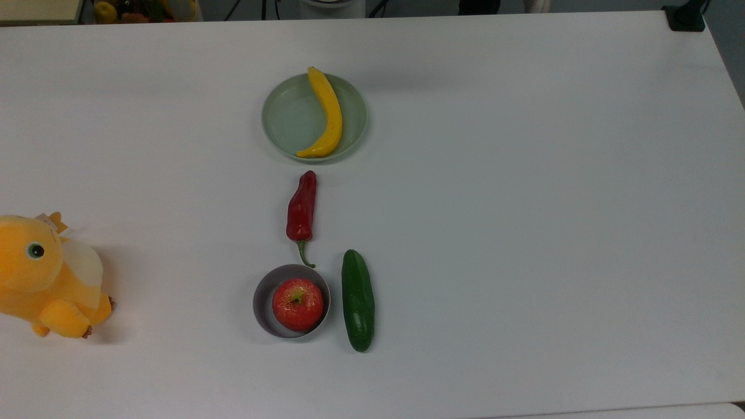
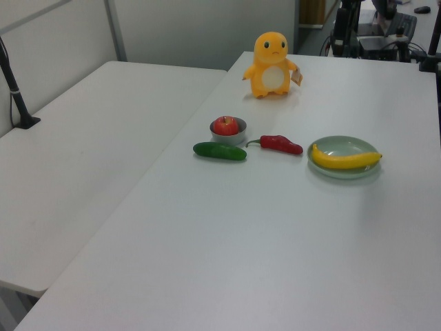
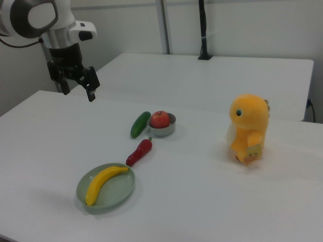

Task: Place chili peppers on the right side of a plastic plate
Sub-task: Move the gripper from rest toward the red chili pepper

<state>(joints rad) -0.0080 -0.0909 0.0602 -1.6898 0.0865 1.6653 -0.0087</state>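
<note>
The scene is evenly and brightly lit from overhead. Soft, short shadows are cast beside the plush toy (image 1: 46, 276) and the cucumber (image 1: 357, 299). A mild sheen is seen on the white table (image 1: 524, 203). No marked blur is seen.

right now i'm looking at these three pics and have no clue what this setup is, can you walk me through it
This is one robot arm working over a white table, photographed from three sides at the same moment. The top view looks straight down; the left view and right view look across the table from adjoining sides.

In the right view, the arm hangs above the table with its claw at the end, open and holding nothing.

On the table: a pale green plastic plate with a yellow banana-like fruit on it, a dark red chili pepper beside the plate, a small grey bowl holding a red apple, a green cucumber next to the bowl, and an orange plush toy off to one side.
</note>
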